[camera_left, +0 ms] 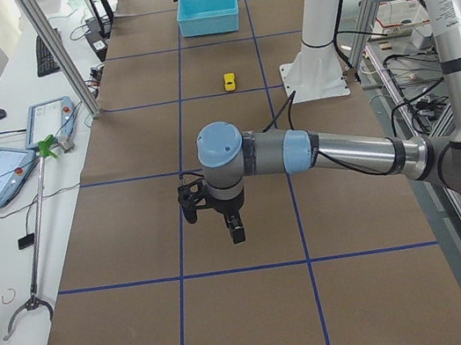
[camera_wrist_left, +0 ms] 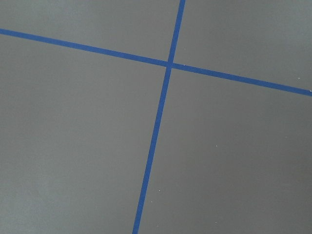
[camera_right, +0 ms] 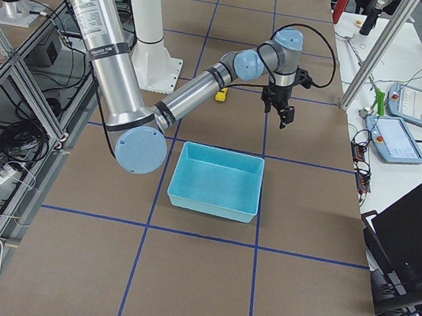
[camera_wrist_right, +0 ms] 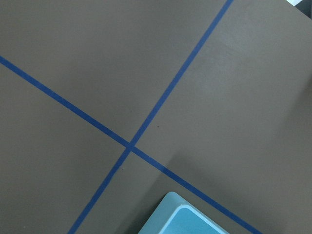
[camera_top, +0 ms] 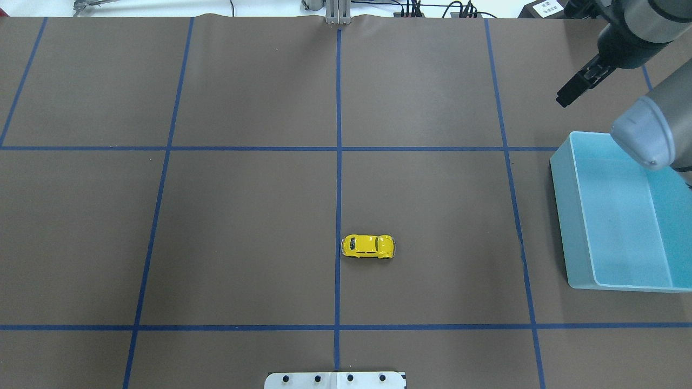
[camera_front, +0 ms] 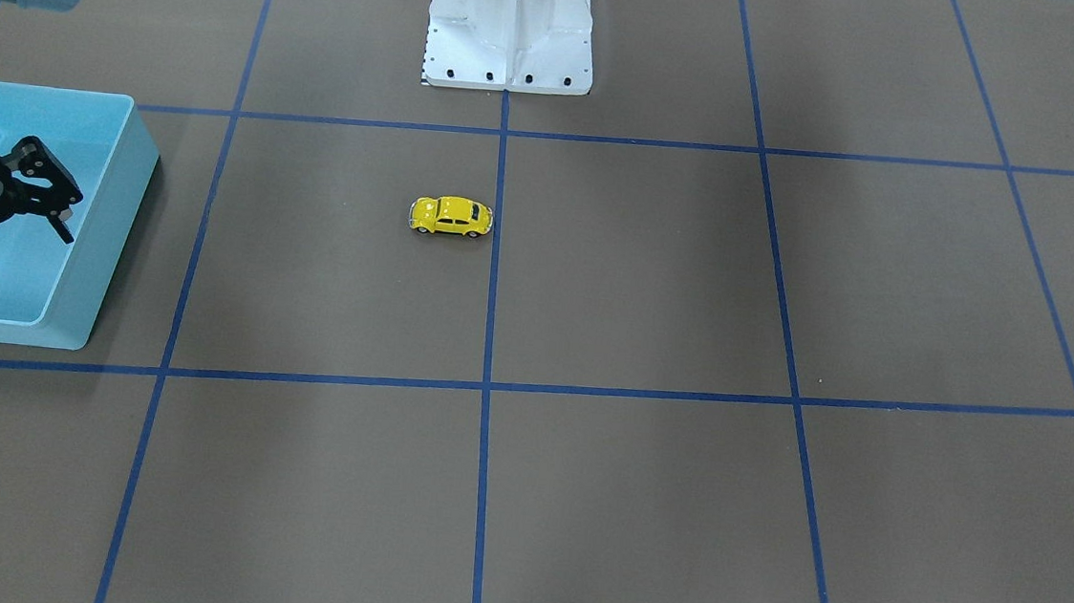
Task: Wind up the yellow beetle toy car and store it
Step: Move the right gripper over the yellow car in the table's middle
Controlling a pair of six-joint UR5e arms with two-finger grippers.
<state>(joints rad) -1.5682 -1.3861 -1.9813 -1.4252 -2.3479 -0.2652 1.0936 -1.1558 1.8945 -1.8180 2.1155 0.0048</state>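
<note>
Because the yellow beetle toy car (camera_front: 451,216), sitting on the worktop (camera_front: 644,281) far from the wide-open, empty right end effector (camera_front: 4,255), looks tiny, light, hard and slippery, pinch its long sides; the left end effector (camera_left: 214,222) is wide open.

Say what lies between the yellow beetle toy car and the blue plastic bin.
Overhead view: only brown table mat and blue tape line separate yellow toy car from blue bin.
</note>
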